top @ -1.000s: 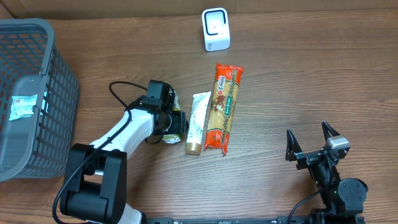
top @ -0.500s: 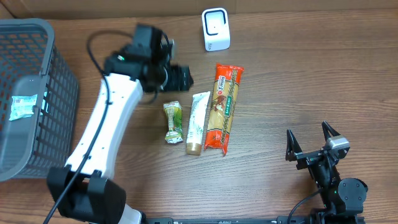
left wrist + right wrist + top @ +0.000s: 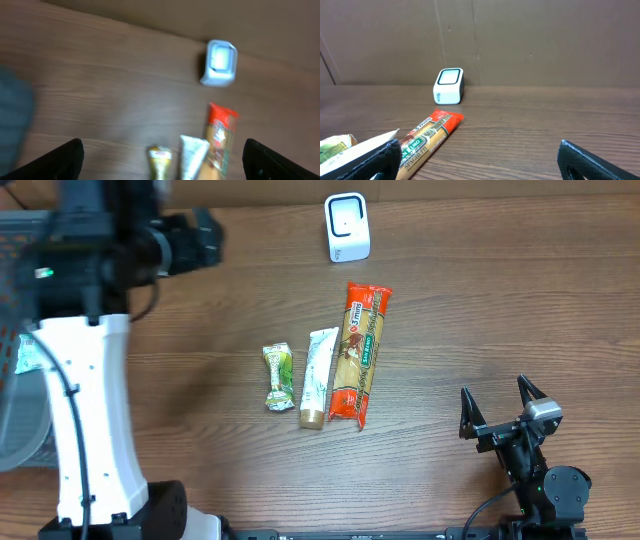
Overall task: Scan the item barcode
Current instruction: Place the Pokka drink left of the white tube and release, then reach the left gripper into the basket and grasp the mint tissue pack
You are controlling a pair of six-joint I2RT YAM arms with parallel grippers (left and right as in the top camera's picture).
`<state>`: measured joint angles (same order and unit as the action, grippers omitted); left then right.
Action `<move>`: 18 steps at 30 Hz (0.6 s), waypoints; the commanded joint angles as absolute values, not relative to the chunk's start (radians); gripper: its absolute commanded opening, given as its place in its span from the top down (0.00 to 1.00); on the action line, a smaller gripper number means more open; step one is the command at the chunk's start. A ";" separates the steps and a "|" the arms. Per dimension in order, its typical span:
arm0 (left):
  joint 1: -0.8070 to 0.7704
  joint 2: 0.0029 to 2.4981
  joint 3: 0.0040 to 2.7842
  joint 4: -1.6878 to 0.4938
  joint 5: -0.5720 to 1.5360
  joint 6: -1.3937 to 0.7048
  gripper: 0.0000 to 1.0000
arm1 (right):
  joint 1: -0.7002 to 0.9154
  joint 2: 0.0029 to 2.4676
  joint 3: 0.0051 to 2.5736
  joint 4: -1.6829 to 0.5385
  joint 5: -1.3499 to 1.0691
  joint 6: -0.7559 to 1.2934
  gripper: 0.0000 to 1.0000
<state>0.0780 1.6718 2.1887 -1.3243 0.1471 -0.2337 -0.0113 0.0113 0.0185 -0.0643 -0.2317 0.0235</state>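
Packet (image 3: 27,355) in the basket (image 3: 18,222), far left of the scanner (image 3: 347,227), looks the next item to fetch, so the left hand (image 3: 208,240), spread apart and empty, should come down squarely over it, clear of the mesh wall, while the right hand (image 3: 497,408) sits spread wide.

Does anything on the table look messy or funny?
Only the small green packet, leftmost in the row: it looks crumpled and lies slightly crooked beside the tube and spaghetti pack. Nothing is spilled.
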 commanded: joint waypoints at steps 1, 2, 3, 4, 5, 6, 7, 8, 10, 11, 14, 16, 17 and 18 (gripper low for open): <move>0.208 1.658 2.226 -1.329 0.128 -0.265 0.06 | -0.006 0.003 0.008 -0.059 -0.228 0.025 0.00; 0.255 1.658 2.226 -1.327 0.131 -0.272 0.05 | -0.006 0.003 0.008 -0.059 -0.228 0.025 0.00; 0.287 1.660 2.226 -1.325 0.131 -0.277 0.05 | -0.006 0.003 0.008 -0.059 -0.228 0.025 0.00; 0.324 1.660 2.226 -1.324 0.132 -0.278 0.05 | -0.006 0.003 0.008 -0.059 -0.228 0.025 0.00; 0.361 1.660 2.226 -1.323 0.132 -0.278 0.03 | -0.006 0.003 0.008 -0.059 -0.228 0.025 0.00; 0.393 1.660 2.226 -1.318 0.131 -0.277 0.02 | -0.006 0.003 0.008 -0.059 -0.228 0.025 0.00; 0.424 1.660 2.226 -1.304 0.131 -0.276 0.00 | -0.006 0.003 0.008 -0.059 -0.228 0.025 0.00; 0.455 1.660 2.226 -1.285 0.126 -0.273 0.00 | -0.006 0.003 0.008 -0.059 -0.228 0.025 0.00; 0.515 1.661 2.225 -1.241 0.127 -0.274 0.00 | -0.006 0.003 0.008 -0.059 -0.228 0.025 0.00; 0.542 1.663 2.225 -1.222 0.128 -0.288 0.00 | -0.006 0.003 0.008 -0.059 -0.228 0.025 0.00; 0.614 1.676 2.224 -1.186 0.128 -0.347 0.01 | -0.006 0.003 0.008 -0.059 -0.228 0.025 0.00; 0.653 1.702 2.218 -1.163 0.126 -0.348 0.02 | -0.006 0.003 0.008 -0.059 -0.228 0.025 0.00; 0.663 1.714 2.218 -1.162 0.118 -0.347 0.02 | -0.006 0.003 0.008 -0.059 -0.228 0.025 0.00; 0.674 1.731 2.217 -1.162 0.106 -0.347 0.02 | -0.006 0.003 0.008 -0.059 -0.228 0.025 0.00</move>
